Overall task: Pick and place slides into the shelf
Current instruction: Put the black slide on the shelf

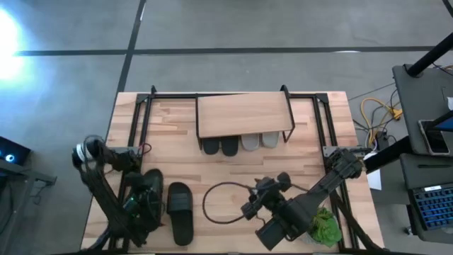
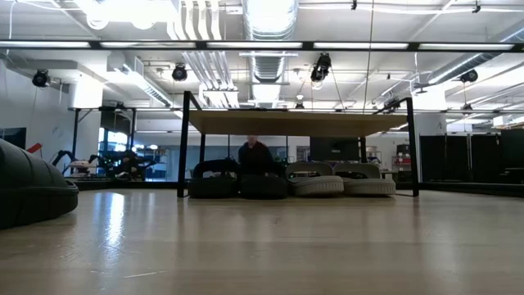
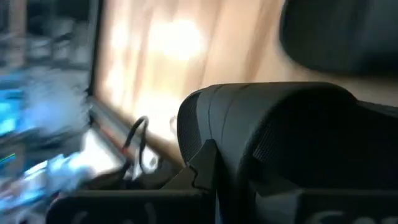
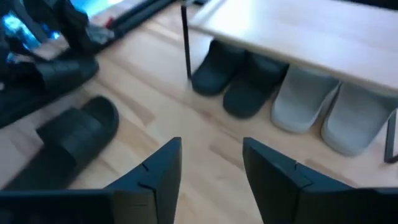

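Observation:
The shelf (image 1: 244, 117) stands at the table's far middle, a light plank on thin black legs. Under it four slides rest on their soles: two black (image 1: 220, 147) (image 4: 233, 81) and two light grey (image 1: 260, 140) (image 4: 329, 109). One black slide (image 1: 180, 211) (image 4: 71, 146) lies flat near the left front. My left gripper (image 1: 144, 202) is low beside it, on a second black slide (image 1: 151, 183) (image 3: 292, 143). My right gripper (image 1: 260, 195) (image 4: 211, 165) hangs open above bare table in front of the shelf, its fingers toward the slides there. My left gripper is on the second black slide at its wide strap (image 3: 249, 130). One finger (image 3: 200, 171) lies against the strap's outer side. The slide hides the other finger, so the kind of hold does not show. Whether the slide is lifted or on the table, I cannot tell.
A black cable loop (image 1: 225, 203) hangs from my right gripper above the table, on the side toward the free slide. A green plant (image 1: 325, 225) sits at the near right under the right arm. Black frame rails (image 1: 141, 117) run along the table's left and right sides.

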`<state>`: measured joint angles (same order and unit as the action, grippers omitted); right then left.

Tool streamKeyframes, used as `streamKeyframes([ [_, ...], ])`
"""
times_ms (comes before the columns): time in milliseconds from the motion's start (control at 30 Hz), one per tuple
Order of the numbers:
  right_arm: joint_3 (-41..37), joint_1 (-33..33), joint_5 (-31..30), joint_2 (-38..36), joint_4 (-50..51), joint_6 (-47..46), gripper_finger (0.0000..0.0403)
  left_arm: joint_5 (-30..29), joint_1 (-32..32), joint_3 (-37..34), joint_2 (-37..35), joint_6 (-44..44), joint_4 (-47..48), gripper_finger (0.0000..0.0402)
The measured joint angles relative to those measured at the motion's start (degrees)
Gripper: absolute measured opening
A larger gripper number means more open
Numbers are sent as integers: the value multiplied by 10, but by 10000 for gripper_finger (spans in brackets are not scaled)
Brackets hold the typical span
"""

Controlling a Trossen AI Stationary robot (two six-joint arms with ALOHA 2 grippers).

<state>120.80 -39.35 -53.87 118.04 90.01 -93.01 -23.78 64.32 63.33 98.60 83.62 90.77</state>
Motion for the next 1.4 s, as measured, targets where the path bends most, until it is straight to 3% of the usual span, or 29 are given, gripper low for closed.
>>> streamKeyframes([
  [133,-15,1,-33,-36,0,-2,151,-71,-20,26,-103,-48,-5,1],
  [267,-47,1,-67,-77,-1,-24,144,-147,-85,64,-154,-210,-7,1],
  [500,-109,1,-147,-143,0,-28,143,-303,-294,149,-155,-494,-20,1],
  [633,-131,2,-194,-174,0,-18,143,-341,-403,204,-147,-634,-113,0],
  [867,-153,-4,-240,-192,-2,-19,143,-348,-558,236,-143,-922,-386,0],
  [1000,-152,-8,-272,-205,0,-19,143,-302,-636,223,-124,-1044,-548,0],
  [1167,-136,8,-272,-215,0,9,143,-232,-715,219,-53,-1117,-612,0],
  [1233,-133,13,-273,-221,0,15,143,-233,-735,230,-14,-1165,-629,0],
  [1400,-127,23,-272,-228,0,31,143,-216,-772,307,75,-1205,-617,0],
])
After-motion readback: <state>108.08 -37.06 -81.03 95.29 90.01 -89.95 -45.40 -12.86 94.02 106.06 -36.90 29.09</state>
